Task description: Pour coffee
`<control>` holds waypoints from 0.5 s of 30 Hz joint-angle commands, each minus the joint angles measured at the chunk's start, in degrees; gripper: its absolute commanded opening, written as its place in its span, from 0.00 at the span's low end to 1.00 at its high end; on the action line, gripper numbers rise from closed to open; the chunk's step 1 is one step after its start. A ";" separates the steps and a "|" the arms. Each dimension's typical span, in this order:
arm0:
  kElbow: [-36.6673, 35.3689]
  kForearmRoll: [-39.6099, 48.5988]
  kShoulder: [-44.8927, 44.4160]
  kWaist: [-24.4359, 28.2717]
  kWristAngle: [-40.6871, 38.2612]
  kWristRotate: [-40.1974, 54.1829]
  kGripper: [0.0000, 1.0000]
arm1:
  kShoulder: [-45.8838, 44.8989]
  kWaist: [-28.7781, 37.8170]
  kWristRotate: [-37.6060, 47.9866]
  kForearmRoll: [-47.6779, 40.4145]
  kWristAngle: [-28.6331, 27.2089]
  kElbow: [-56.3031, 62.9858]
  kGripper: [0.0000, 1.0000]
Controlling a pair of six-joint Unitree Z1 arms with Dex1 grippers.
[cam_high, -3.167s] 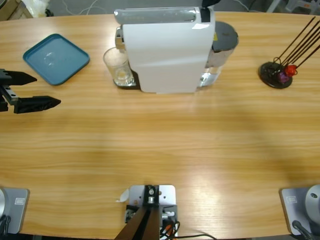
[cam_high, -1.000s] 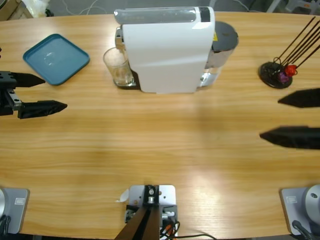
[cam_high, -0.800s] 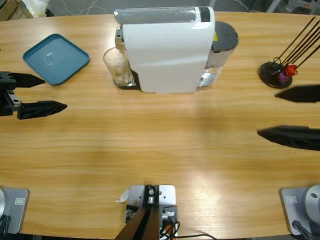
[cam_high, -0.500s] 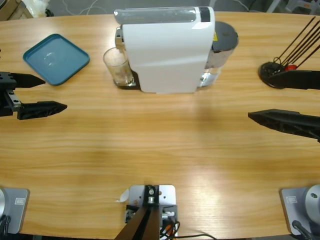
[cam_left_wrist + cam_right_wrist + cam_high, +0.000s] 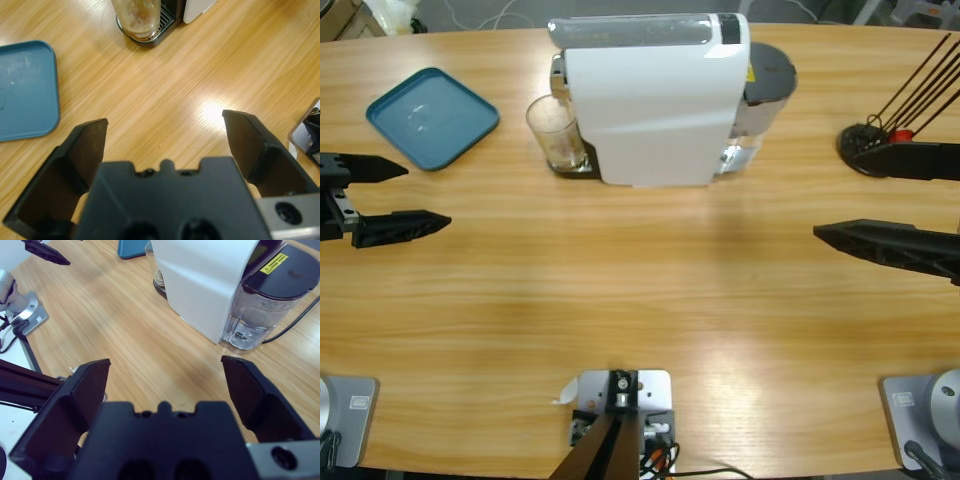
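Approach stage, nothing gripped. Left gripper point(image 5: 405, 195) at the tabletop's left edge, jaws spread wide and empty; clear glass tumbler point(image 5: 558, 135) on the drip tray of the white boxy coffee machine point(image 5: 655, 98) near the far edge. Shallow brownish coffee point(image 5: 137, 11) sits in the tumbler's bottom. Right gripper point(image 5: 865, 195) at the right edge, also spread and empty. Square teal plastic tray point(image 5: 431, 117) lies at the far-left corner. Next, probably: left gripper moves to the edge of the teal tray, jaws still open.
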 commanded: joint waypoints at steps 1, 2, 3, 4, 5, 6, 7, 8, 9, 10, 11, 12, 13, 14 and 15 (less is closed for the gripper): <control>0.07 -2.38 -0.39 0.56 -1.08 -0.62 1.00 | 1.86 -0.33 -0.08 1.21 0.44 -0.81 1.00; -0.28 -2.93 0.39 0.60 -1.09 -0.56 1.00 | 2.00 -0.33 -0.08 1.30 0.39 -0.78 1.00; -0.58 -3.33 1.13 0.60 -1.39 -0.51 1.00 | 2.18 -0.33 -0.08 1.33 0.35 -0.72 1.00; -0.84 -3.65 1.79 0.60 -1.76 -0.48 1.00 | 2.30 -0.33 -0.08 1.33 0.35 -0.72 1.00; -1.13 -3.81 2.32 0.60 -2.06 -0.48 1.00 | 2.36 -0.33 -0.08 1.33 0.32 -0.72 1.00; -1.42 -3.86 2.60 0.60 -2.29 -0.48 1.00 | 2.41 -0.33 -0.08 1.33 0.26 -0.72 1.00; -1.74 -3.98 2.69 0.60 -2.38 -0.48 1.00 | 2.46 -0.33 -0.08 1.33 0.26 -0.69 1.00; -2.15 -4.04 2.67 0.60 -2.39 -0.48 1.00 | 2.57 -0.33 -0.08 1.33 0.21 -0.65 1.00; -2.57 -4.04 2.64 0.65 -2.39 -0.44 1.00 | 2.67 -0.33 -0.08 1.33 0.21 -0.69 1.00; -2.99 -4.04 2.66 0.68 -2.39 -0.39 1.00 | 2.80 -0.33 -0.08 1.33 0.19 -0.71 1.00; -3.45 -4.04 2.83 0.68 -2.39 -0.33 1.00 | 2.92 -0.33 -0.08 1.33 0.19 -0.72 1.00; -3.69 -4.04 2.97 0.68 -2.39 -0.30 1.00 | 2.97 -0.33 -0.08 1.33 0.19 -0.69 1.00; -3.71 -4.04 3.10 0.68 -2.39 -0.28 1.00 | 2.95 -0.33 -0.08 1.33 0.17 -0.72 1.00; -3.62 -4.04 3.20 0.68 -2.48 -0.23 1.00 | 2.85 -0.33 -0.08 1.33 0.17 -0.71 1.00; -3.53 -4.04 3.25 0.68 -2.90 -0.21 1.00 | 2.74 -0.33 -0.08 1.33 0.09 -0.65 1.00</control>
